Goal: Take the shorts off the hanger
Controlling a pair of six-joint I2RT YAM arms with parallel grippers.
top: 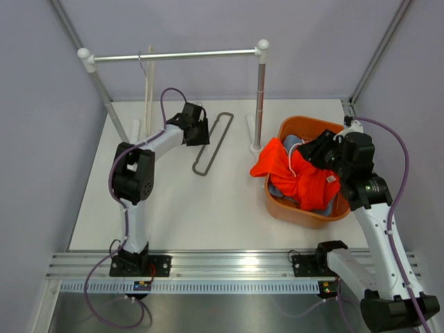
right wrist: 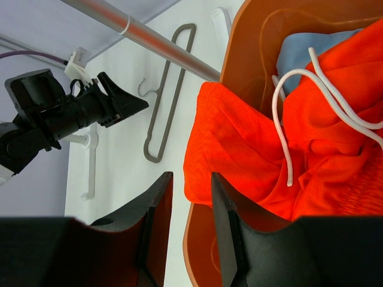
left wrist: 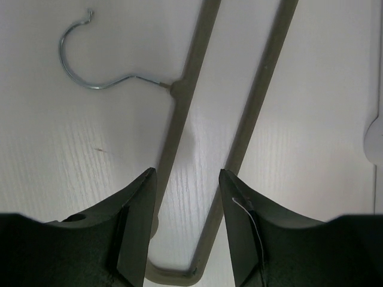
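The orange shorts (top: 298,184) lie in the tub (top: 305,216) at the table's (top: 173,208) 3 o'clock, one corner over its 9 o'clock rim, the blue shorts (right wrist: 299,51) beneath. The right gripper (right wrist: 191,176) hovers above, jaws apart and empty. The left gripper (left wrist: 187,173), jaws apart, hangs over the hanger (left wrist: 251,113) lying flat near 11 o'clock.

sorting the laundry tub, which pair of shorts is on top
The orange shorts: they lie uppermost and drape over the tub rim, while the light blue shorts only peek out beneath.
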